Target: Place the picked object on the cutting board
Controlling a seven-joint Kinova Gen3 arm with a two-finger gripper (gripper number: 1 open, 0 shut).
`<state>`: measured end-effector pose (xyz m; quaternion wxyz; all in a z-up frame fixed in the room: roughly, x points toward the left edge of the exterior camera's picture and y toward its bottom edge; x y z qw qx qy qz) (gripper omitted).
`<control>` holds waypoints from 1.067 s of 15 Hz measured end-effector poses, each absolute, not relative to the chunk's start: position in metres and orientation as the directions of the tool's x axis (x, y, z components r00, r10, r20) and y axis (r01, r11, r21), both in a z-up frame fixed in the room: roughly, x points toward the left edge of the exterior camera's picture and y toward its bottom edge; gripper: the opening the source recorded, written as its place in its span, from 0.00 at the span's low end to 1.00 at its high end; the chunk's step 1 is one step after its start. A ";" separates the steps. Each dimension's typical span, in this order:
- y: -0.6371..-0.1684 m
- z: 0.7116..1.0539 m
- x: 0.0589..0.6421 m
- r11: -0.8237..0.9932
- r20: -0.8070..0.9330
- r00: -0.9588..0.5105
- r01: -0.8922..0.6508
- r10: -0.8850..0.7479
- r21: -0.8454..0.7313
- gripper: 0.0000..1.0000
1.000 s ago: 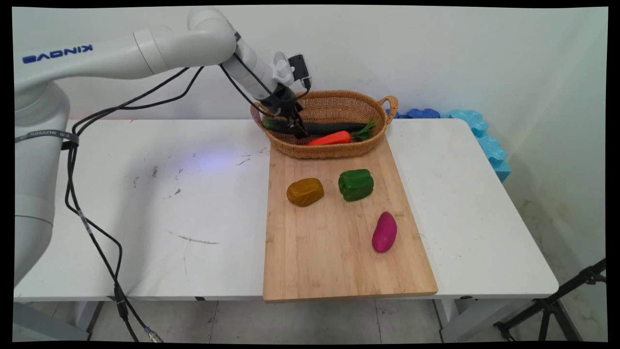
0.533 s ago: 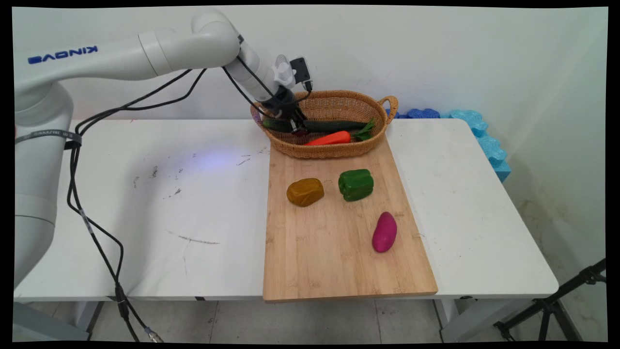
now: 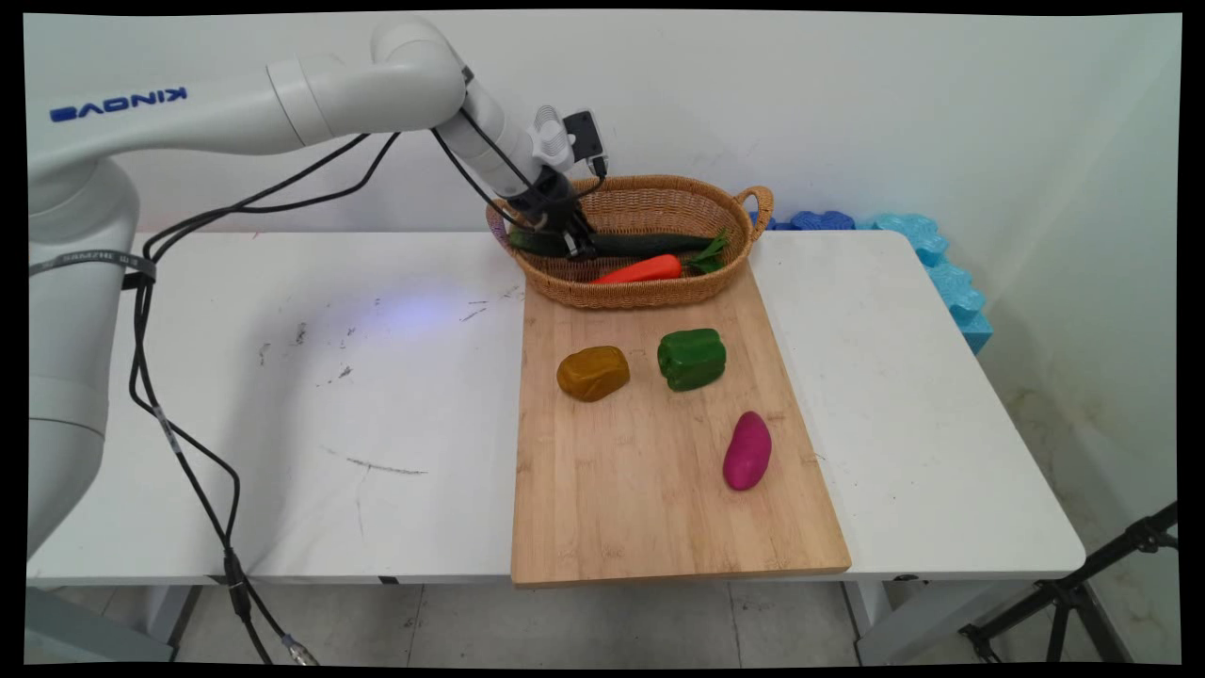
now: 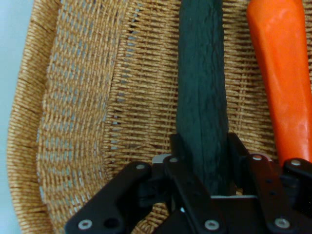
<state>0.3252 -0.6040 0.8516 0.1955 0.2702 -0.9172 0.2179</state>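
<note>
A dark green cucumber lies lengthwise in the wicker basket at the back of the wooden board. My gripper is down inside the basket's left end and shut on the cucumber, one finger on each side of it. An orange carrot with green leaves lies just beside the cucumber in the same basket.
On the wooden cutting board sit a brown potato, a green bell pepper and a purple sweet potato. Blue foam pieces line the wall at the back right. Black cables hang from the arm at the left.
The gripper has come down a little within the basket over the last second, and has shut on the cucumber.
</note>
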 end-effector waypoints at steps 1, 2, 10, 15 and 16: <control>-0.603 0.854 0.326 0.755 0.480 -0.774 -0.585 -0.413 -0.294 0.00; -0.603 0.856 0.326 0.752 0.483 -0.771 -0.589 -0.415 -0.295 0.00; -0.587 0.893 0.335 0.718 0.525 -0.732 -0.633 -0.434 -0.289 0.00; -0.568 0.923 0.344 0.705 0.553 -0.711 -0.651 -0.435 -0.282 0.00; -0.562 0.931 0.346 0.705 0.559 -0.707 -0.653 -0.434 -0.279 0.00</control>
